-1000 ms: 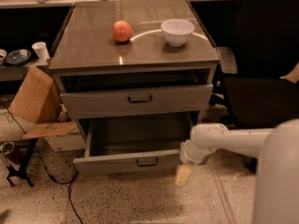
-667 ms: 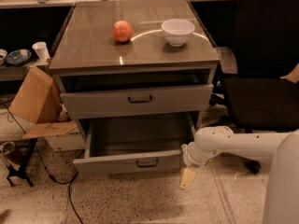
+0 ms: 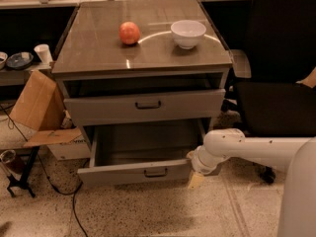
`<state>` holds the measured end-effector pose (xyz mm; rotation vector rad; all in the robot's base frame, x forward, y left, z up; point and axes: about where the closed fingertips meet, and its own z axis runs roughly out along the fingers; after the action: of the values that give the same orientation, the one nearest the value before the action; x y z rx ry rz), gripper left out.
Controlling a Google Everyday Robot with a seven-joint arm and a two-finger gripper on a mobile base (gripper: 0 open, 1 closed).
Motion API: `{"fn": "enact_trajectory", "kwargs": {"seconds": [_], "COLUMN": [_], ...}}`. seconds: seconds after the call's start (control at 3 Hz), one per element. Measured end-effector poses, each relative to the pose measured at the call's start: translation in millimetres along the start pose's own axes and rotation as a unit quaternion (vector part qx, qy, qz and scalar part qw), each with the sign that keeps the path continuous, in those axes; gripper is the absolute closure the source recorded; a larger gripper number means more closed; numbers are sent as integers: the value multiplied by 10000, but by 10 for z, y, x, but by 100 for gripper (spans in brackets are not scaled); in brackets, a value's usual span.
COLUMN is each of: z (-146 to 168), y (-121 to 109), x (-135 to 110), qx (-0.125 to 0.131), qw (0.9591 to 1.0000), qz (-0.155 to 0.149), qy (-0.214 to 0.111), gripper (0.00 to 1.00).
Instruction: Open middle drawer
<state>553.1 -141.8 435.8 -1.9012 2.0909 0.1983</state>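
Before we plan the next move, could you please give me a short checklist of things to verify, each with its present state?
1. Middle drawer pulled out, interior showing: ok.
2. Its handle free of the gripper: ok.
3. Gripper low by the drawer's right front corner, clear of the panel: cannot tell.
4. Top drawer fully shut: not ok, it stands slightly out.
5. Red fruit and bowl away from the cabinet top's front edge: ok.

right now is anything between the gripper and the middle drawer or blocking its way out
Nothing visible. The gripper is at the middle drawer's right front corner; a black cable on the floor lies left of the drawer's path.
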Motion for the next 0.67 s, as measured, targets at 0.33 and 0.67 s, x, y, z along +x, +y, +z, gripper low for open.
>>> {"fn": "enact_trajectory", "kwargs": {"seconds": [0.33, 0.67], "z": [33, 43], "y": [18, 56], "x": [-22, 5], "qx": [-83, -140], "qw": [9999, 9999], "qz": [-92, -86], "qy": [-4, 13], "gripper": [49, 72]}}
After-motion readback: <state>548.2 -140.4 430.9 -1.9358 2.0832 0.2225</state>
